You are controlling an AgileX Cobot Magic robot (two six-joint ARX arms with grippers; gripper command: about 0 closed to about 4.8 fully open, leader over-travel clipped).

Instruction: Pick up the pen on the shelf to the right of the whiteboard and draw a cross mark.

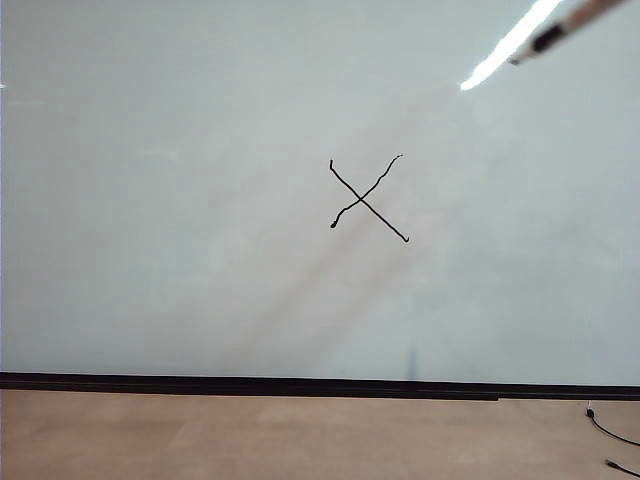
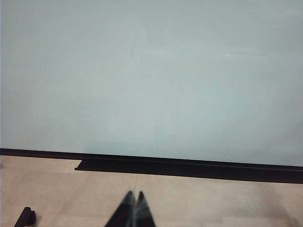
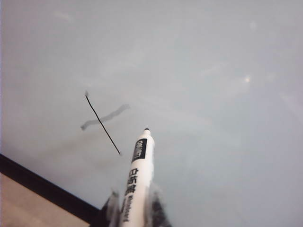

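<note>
Whiteboard point(image 1: 150, 250): cross mark point(image 1: 367, 199) | right gripper point(image 3: 135, 210): pen point(image 3: 137, 179) | left gripper point(image 2: 134, 196): closed

pen point(image 3: 137, 182) print, legible black characters

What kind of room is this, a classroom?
Maybe a classroom or lab, though little shows: a big whiteboard with a drawn cross mark, a tan table top, and the right end effector holding a pen.
</note>
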